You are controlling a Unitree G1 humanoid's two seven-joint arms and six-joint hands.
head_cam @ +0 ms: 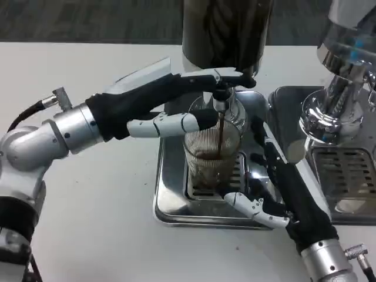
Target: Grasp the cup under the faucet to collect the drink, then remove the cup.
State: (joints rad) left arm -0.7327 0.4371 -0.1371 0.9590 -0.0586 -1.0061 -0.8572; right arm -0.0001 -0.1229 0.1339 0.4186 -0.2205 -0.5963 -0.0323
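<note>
A clear ribbed cup [207, 154] stands on the steel drip tray [169, 197] directly under the faucet [221, 100]. A thin dark stream [219, 132] runs from the faucet into the cup, which holds brown drink in its lower part. My left hand [158, 103] reaches in from the left. One finger lies along the top of the faucet lever [226, 77] and another stretches below it across the cup's rim, and the upper one presses the lever. My right hand [276, 188] comes from the lower right and is open beside the cup, not holding it.
The dark dispenser tank [226, 29] rises behind the faucet. A second chrome machine [341, 88] with its own grated tray [346, 179] stands close on the right, just beyond my right forearm. White tabletop [100, 194] extends to the left and front.
</note>
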